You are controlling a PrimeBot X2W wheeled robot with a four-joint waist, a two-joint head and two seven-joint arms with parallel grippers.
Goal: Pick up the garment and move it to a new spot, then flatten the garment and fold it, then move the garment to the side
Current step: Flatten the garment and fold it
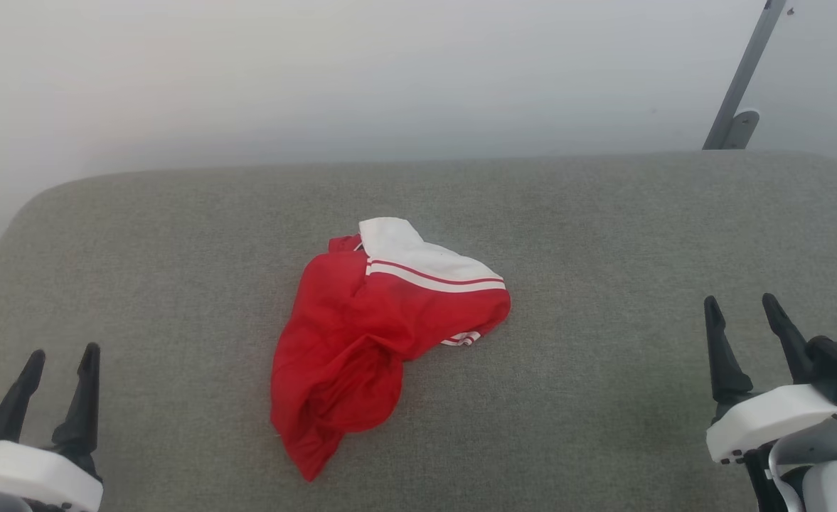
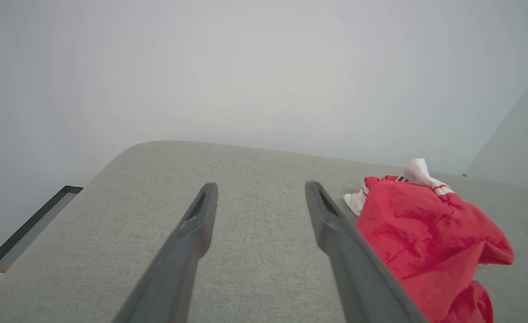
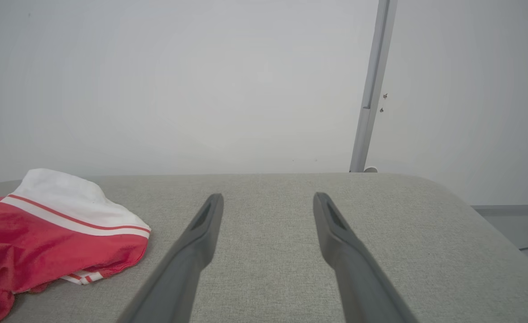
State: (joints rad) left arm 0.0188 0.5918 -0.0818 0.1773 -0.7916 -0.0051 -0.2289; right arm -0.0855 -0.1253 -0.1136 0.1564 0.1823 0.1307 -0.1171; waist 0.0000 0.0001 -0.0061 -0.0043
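The garment lies crumpled in the middle of the grey padded surface, red with a white sleeve and red-white striped trim on top. My left gripper is at the lower left of the head view, open and empty, well left of the garment. My right gripper is at the lower right, open and empty, well right of it. The left wrist view has the garment just right of my open left gripper. In the right wrist view the garment lies far left of my open right gripper.
The grey surface has rounded far corners and ends against a pale wall. A grey metal post leans at the far right behind it. Bare cloth lies on both sides of the garment.
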